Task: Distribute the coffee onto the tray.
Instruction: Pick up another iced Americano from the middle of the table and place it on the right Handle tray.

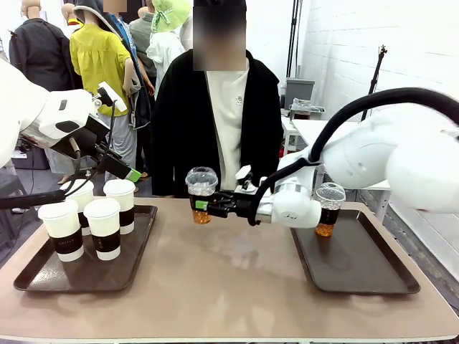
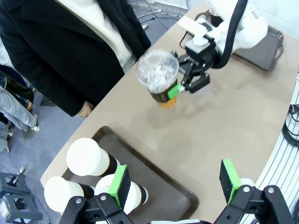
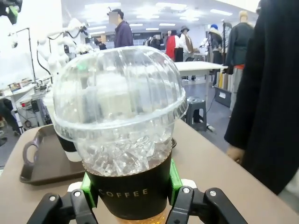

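On a tan table (image 1: 229,272) with a dark tray at each end, the right gripper (image 1: 206,206) is clamped on the sleeve of an iced coffee cup (image 1: 201,193), held near the table's middle, between the trays, while the left gripper (image 2: 175,184) hangs with its jaws apart above the left tray (image 1: 43,276) and its four paper cups (image 1: 92,215). A quick swing or a slipping sleeve could tip the domed cup and spill it short of a tray. The front view shows a second iced cup (image 1: 328,208) on the right tray (image 1: 358,269); the right wrist view shows the green pads (image 3: 174,175) pressed against the "COFFEE" sleeve.
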{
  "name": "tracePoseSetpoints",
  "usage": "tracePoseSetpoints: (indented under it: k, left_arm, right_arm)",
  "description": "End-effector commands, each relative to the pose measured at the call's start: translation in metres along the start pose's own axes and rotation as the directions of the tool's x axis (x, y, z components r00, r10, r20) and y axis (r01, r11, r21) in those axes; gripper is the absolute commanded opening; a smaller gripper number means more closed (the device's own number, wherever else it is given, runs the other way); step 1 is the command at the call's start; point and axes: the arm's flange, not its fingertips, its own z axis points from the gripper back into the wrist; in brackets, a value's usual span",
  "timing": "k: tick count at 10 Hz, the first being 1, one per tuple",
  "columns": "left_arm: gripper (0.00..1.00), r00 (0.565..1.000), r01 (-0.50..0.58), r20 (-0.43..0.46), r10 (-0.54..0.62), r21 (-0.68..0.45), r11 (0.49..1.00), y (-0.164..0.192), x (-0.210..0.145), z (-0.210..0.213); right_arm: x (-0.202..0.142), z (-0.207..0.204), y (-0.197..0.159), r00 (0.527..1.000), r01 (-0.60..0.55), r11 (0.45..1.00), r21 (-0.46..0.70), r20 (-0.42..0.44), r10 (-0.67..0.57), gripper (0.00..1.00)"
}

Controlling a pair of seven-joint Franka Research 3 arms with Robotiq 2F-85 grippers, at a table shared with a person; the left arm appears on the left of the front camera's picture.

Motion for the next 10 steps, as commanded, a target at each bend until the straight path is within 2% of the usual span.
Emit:
tracePoseSetpoints:
  k: [1,3,6,9,10]
  left_arm:
    - [1.00,1.000,-0.003,0.001,0.003,-0.002,1.000,0.001,-0.001,-0.001]
    - [1.00,1.000,-0.003,0.001,0.003,-0.002,1.000,0.001,-0.001,-0.001]
    - [1.00,1.000,-0.003,0.001,0.003,-0.002,1.000,0.001,-0.001,-0.001]
    - [1.00,1.000,-0.003,0.001,0.003,-0.002,1.000,0.001,-0.001,-0.001]
    - [1.00,1.000,-0.003,0.001,0.003,-0.002,1.000,0.001,-0.001,-0.001]
  right_arm:
    - [0.030,0.043,0.013,1.000,0.021,0.999,0.035,0.017,-0.022,0.67]
    - [0.054,0.094,0.020,1.000,0.016,0.998,0.055,-0.002,-0.016,0.67]
    - [0.065,0.153,0.030,1.000,-0.004,0.999,0.041,-0.017,0.004,0.67]
    - [0.061,0.171,0.035,1.000,0.020,1.000,0.021,-0.003,-0.020,0.67]
    - [0.056,0.170,0.027,1.000,-0.005,1.000,0.003,-0.028,0.005,0.67]
